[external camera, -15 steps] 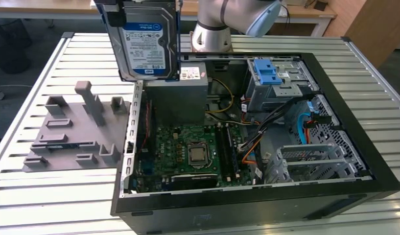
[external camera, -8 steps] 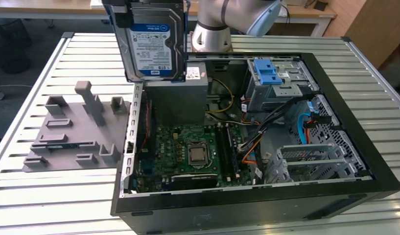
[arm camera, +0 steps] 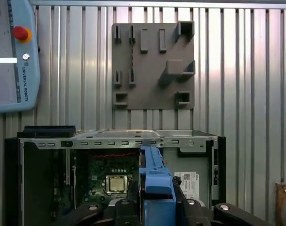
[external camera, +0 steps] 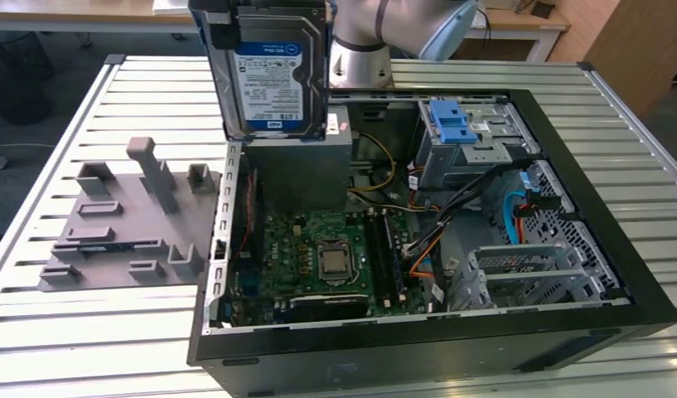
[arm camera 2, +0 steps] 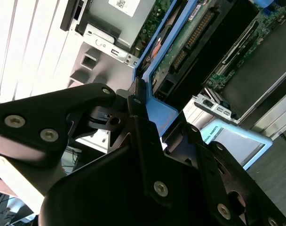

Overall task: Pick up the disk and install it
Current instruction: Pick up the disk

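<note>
Gripper: the black gripper (arm camera 2: 150, 120) was closed on the disk (external camera: 266, 70), its fingers (arm camera 2: 91, 110) pressed against the blue side rail.
Disk: it was held upright in the air, label towards the exterior camera, above the far corner of the computer case (external camera: 427, 340) on the exterior view's left.
Edge below: the disk's lower edge hung over the grey box (external camera: 299, 170); how much gap lay between them I could not judge.
Open room: the case lay on its side with its panel off and the motherboard (external camera: 316, 249) bare. Cables (external camera: 471, 195) crowded the space towards the blue clip (external camera: 453, 122).
Beside the case: a grey fixture plate (external camera: 117, 232) lay flat on the slatted table (external camera: 95, 348), just beside the case wall.
Second wrist view: the disk's circuit-board side showed.
First wrist view: a pendant (arm camera: 13, 61) with a red button lay on the table, apart from the plate.
</note>
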